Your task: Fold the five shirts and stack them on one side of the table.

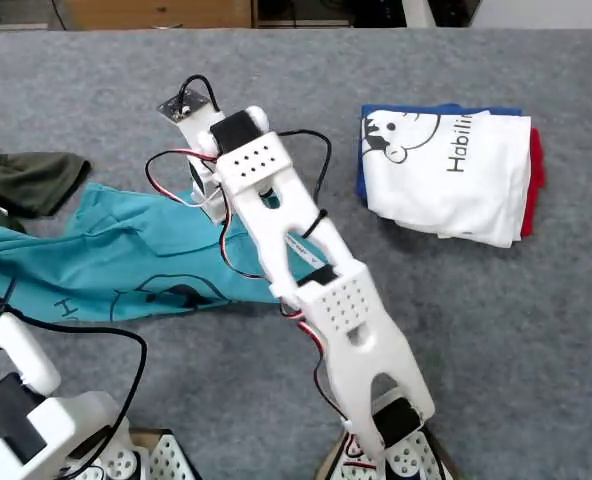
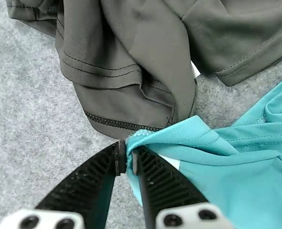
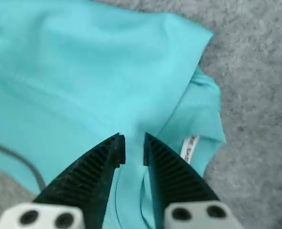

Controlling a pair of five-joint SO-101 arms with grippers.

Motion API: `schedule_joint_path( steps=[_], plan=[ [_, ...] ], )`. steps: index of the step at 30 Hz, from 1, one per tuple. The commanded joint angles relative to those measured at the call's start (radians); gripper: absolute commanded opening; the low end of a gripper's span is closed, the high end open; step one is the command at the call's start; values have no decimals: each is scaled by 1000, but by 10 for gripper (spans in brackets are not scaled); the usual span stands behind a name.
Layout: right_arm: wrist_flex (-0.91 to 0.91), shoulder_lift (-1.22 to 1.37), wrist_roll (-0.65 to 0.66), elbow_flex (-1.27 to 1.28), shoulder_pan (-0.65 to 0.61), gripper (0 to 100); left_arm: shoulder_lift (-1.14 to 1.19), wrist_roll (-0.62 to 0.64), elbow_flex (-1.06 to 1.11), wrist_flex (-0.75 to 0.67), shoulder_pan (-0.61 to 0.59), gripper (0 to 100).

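A teal shirt point(image 1: 126, 260) lies spread and rumpled on the grey table at the left. My left gripper point(image 2: 125, 162) is shut on a bunched edge of the teal shirt point(image 2: 236, 157), right beside a crumpled dark olive shirt point(image 2: 146, 57). My right arm point(image 1: 306, 270) stretches from the front across the teal shirt's right end. Its gripper point(image 3: 132, 148) has the jaws a little apart over the teal shirt point(image 3: 74, 71) near the neck label point(image 3: 190, 148). A folded stack point(image 1: 456, 175), white on top of blue and red, sits at the back right.
The dark olive shirt point(image 1: 26, 180) lies at the far left edge, behind the teal one. My left arm point(image 1: 11, 350) stands at the front left corner. Bare grey table point(image 1: 506, 340) spreads across the front right and behind the shirts.
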Motion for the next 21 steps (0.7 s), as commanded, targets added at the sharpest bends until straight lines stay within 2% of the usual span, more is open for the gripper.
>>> schedule_joint_path(
  steps=[1,10,21],
  plan=[
    [23,31,-46,-87,-10,106,-18,-6,-3,2,8,19],
    [25,27,-74,-62,-7,107,-18,14,-9,0,-6,19],
    [21,-168,-115,194,-7,105,-18,23,-3,3,-28,19]
  ],
)
